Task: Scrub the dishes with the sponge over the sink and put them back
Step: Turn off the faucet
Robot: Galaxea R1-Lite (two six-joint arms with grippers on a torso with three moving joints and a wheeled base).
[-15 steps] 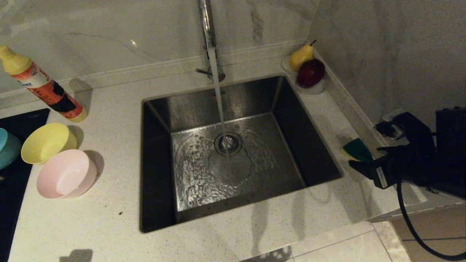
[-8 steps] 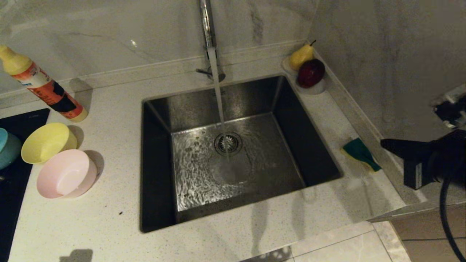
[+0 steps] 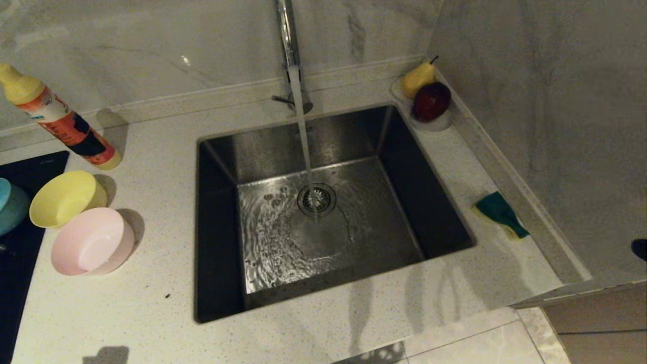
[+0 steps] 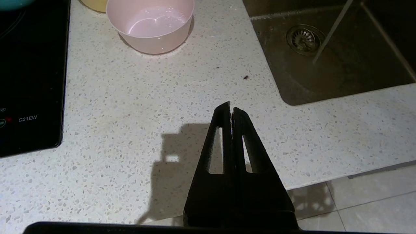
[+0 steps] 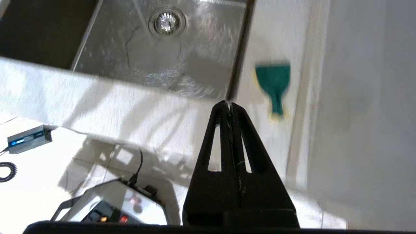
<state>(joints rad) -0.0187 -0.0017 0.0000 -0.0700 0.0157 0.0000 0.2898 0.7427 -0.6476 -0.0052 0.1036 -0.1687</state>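
The dishes stand left of the sink [image 3: 434, 202]: a yellow bowl [image 3: 65, 198] and a pink bowl [image 3: 91, 241] on the counter, and a blue bowl [image 3: 10, 205] on the cooktop at the picture's edge. The green-and-yellow sponge [image 3: 500, 213] lies on the counter right of the sink, by the wall. My right gripper [image 5: 230, 104] is shut on nothing and hangs in front of the counter, well short of the sponge [image 5: 274, 84]. Only a dark bit of the right arm [image 3: 640, 249] shows in the head view. My left gripper [image 4: 230, 104] is shut and empty over the counter's front, short of the pink bowl [image 4: 151, 24].
Water runs from the chrome tap [image 3: 288, 35] onto the drain [image 3: 316, 198]. A detergent bottle [image 3: 60, 121] leans at the back left. A pear [image 3: 418, 77] and a red apple [image 3: 431, 101] sit in the back right corner. A black cooktop [image 4: 29, 74] lies left of the pink bowl.
My right arm has drawn back from beside the sponge, off to the right and nearly out of the head view. The sponge stays on the counter.
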